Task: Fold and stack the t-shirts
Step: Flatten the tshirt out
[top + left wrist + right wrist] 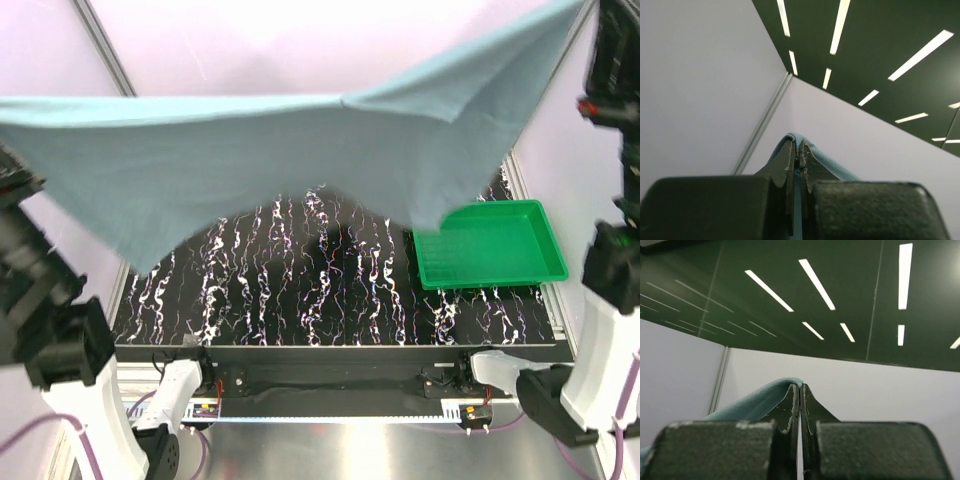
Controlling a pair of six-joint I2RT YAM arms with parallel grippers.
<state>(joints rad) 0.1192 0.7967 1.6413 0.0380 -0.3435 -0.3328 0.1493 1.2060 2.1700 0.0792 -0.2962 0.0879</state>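
T-shirt [250, 160] spread aloft across upper frame, above worktop [300, 290]; left claw [799, 150], right claw [800, 390] each clenched on cloth edge; no fold yet; stacking not begun; early stage.

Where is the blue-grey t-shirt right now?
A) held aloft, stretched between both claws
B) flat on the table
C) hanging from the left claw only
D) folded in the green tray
A: the t-shirt hangs spread in mid-air, its cloth pinched in the left claw and the right claw.
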